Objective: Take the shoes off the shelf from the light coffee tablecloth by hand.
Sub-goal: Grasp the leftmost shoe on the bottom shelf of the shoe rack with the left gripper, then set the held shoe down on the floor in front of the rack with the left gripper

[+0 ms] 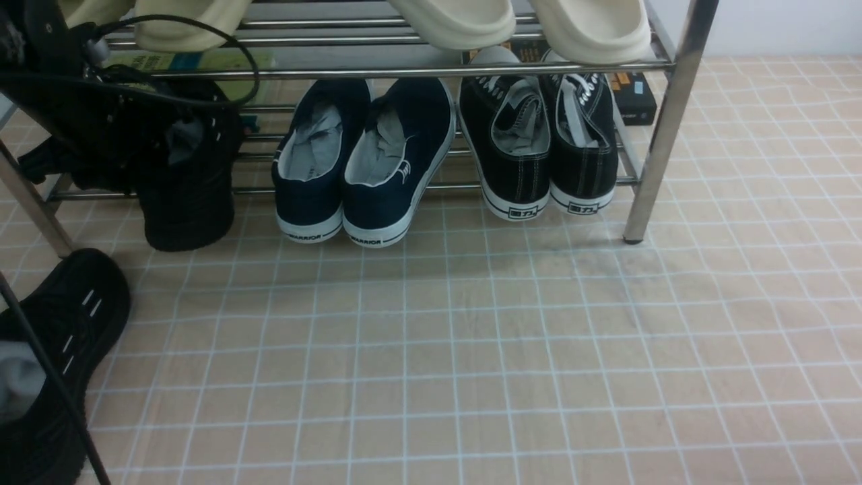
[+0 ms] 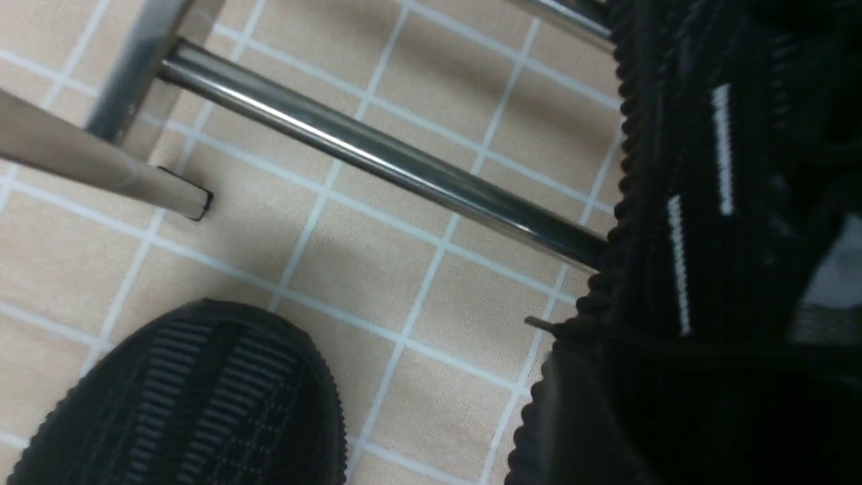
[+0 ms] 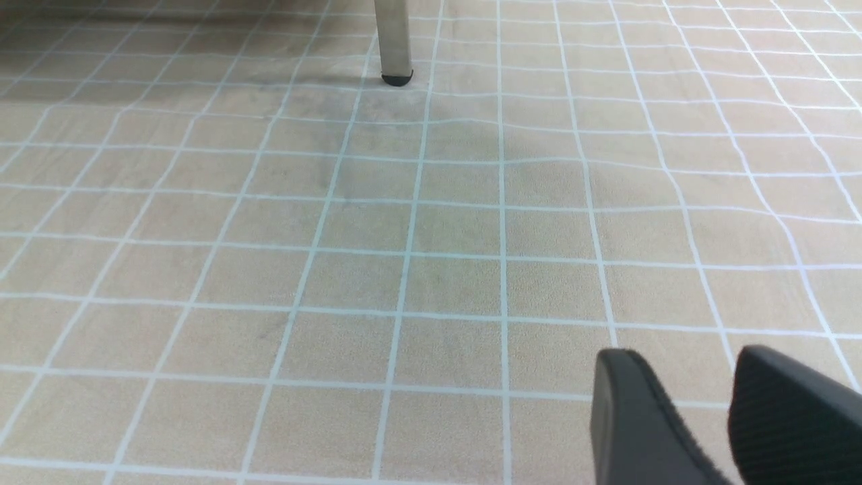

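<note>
I saw wide free room across the middle and right of the light coffee tablecloth (image 1: 512,350), bare squares of surface up to the shelf (image 1: 404,71). The right claw (image 3: 693,367) hung over that bare stretch, well short of the shelf's right leg (image 1: 663,128). Under the top tier's front rail the gap was low. A navy pair (image 1: 363,162) and a black canvas pair (image 1: 539,148) filled its middle and right, heels jutting forward. The left end was crowded: the left arm (image 1: 60,101) and its looping cable (image 1: 202,27) sat over a black knit shoe (image 1: 188,202). A second knit shoe (image 1: 67,323) blocked the near left corner.
</note>
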`<state>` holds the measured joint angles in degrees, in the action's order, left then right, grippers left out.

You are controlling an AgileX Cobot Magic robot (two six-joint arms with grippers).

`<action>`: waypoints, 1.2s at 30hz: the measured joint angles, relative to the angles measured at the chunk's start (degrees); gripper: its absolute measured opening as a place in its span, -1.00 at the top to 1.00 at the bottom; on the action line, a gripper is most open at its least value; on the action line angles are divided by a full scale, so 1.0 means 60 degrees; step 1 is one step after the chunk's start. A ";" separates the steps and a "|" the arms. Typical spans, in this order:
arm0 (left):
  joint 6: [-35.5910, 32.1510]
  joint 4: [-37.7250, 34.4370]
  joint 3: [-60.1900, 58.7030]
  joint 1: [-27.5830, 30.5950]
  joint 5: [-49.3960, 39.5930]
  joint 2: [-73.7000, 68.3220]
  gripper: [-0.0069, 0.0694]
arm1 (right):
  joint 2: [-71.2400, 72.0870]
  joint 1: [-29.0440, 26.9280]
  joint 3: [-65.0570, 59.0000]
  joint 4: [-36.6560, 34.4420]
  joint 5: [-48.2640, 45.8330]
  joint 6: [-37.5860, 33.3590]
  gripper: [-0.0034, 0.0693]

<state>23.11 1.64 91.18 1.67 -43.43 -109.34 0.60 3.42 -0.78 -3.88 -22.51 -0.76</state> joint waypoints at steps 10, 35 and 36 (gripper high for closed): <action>-0.0925 -0.0272 0.0003 -0.0010 -0.1605 0.0673 0.80 | 0.0000 0.0000 0.0000 0.0000 0.0000 0.0000 0.25; -0.0110 -0.0566 -0.4852 -0.0020 -0.2037 0.5353 0.79 | 0.0000 0.0000 0.0000 0.0000 0.0000 0.0000 0.25; 0.0005 -0.0543 -0.5197 -0.0020 -0.1630 0.5353 0.79 | 0.0000 0.0000 0.0000 0.0000 0.0000 0.0000 0.25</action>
<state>23.14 -1.62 60.00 1.54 -53.22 -77.22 0.60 3.42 -0.78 -3.88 -22.51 -0.76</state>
